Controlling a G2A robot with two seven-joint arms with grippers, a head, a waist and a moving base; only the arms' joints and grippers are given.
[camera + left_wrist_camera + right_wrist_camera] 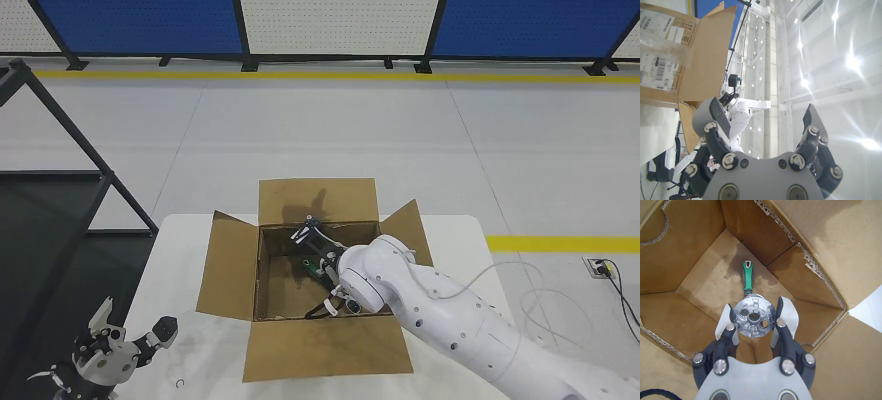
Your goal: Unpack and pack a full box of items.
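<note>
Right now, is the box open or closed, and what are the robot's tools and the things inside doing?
box, open, all four flaps folded out.
right tool, shut on the metal wheel, inside the box.
metal wheel, gripped on two sides.
green handle, lying on the box floor.
left tool, open, holding nothing.

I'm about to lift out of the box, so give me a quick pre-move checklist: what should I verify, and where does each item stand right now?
1. Right end effector gripping the metal hub, fingers against both sides: ok.
2. Green-handled tool free of the hub: its end is hidden behind the hub, cannot tell.
3. Flaps of the box folded outward, opening unobstructed: ok.
4. Left end effector open and apart from the box: ok.
</note>
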